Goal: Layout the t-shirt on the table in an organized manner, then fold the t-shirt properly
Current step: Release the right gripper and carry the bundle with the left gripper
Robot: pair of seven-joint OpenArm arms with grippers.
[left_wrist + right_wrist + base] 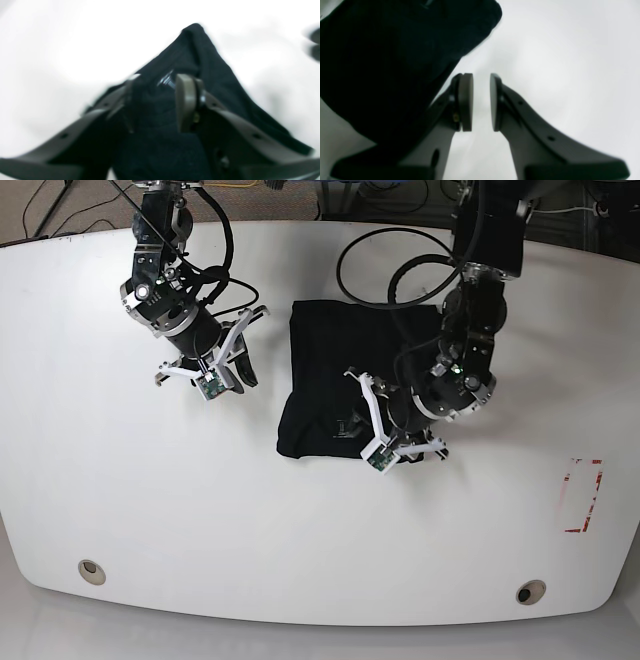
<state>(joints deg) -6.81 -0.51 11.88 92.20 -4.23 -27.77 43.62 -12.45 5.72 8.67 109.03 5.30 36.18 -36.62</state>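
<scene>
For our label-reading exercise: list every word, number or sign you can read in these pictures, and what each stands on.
No readable text anywhere.
Red-outlined rectangle mark on the table: an outline only, no letters.
Small pale mark on the t-shirt: too small to read.

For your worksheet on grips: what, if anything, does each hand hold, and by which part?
The right hand holds nothing. The left hand straddles a fold of the black t-shirt; whether it grips cannot be told.
</scene>
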